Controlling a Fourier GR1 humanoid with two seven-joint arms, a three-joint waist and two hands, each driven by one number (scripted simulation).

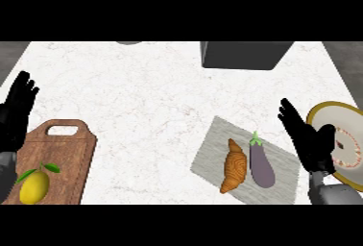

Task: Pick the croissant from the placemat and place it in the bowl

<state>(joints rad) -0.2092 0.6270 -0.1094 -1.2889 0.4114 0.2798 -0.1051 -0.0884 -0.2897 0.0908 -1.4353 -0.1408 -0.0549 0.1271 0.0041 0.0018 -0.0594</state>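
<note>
Hovering open right hand (312,141), beside eggplant

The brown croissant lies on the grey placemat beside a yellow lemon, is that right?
Not quite. In the head view, the brown croissant lies on the grey placemat beside a purple eggplant; the yellow lemon sits on the wooden cutting board.

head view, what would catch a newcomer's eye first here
Likely the golden croissant lying beside a purple eggplant on the grey placemat, right of centre. Next, the yellow lemon on the wooden cutting board at lower left, and the right hand, fingers open, before a gold-rimmed bowl.
</note>
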